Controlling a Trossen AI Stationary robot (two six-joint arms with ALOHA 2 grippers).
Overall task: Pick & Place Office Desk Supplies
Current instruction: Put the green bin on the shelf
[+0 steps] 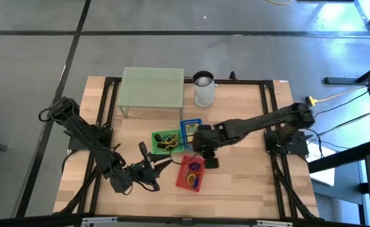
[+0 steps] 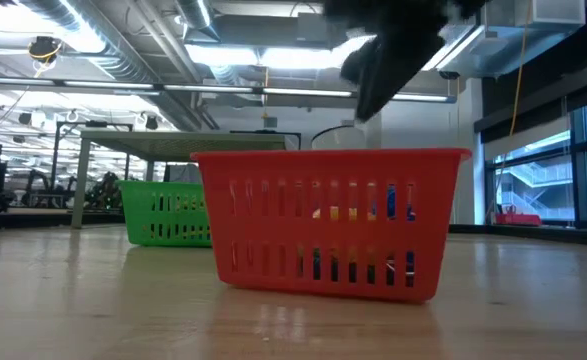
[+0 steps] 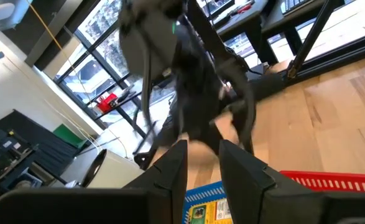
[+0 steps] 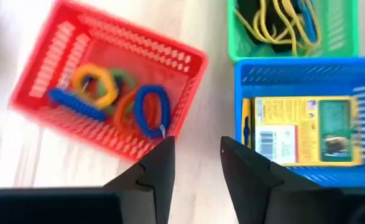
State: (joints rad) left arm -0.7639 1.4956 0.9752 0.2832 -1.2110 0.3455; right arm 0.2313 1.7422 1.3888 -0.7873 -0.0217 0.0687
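Observation:
Three small baskets stand mid-table. The red basket (image 1: 191,173) holds orange, blue and green bands (image 4: 117,93). The green basket (image 1: 166,140) holds yellow and blue rubber bands (image 4: 281,25) and something dark. The blue basket (image 1: 191,129) holds a yellow card pack (image 4: 303,130). My right gripper (image 1: 207,157) hangs open and empty above the table, between the red and blue baskets; it also shows in its wrist view (image 4: 194,162). My left gripper (image 1: 154,159) is nearly closed, left of the red basket and near the green one; it also shows in its wrist view (image 3: 204,168).
A pale green mesh stand (image 1: 153,88) and a white cup (image 1: 203,88) stand at the table's far side. In the low view the red basket (image 2: 328,225) stands in front, the green basket (image 2: 168,215) behind it, and a dark gripper (image 2: 393,50) above. Bare wood lies along the near edge.

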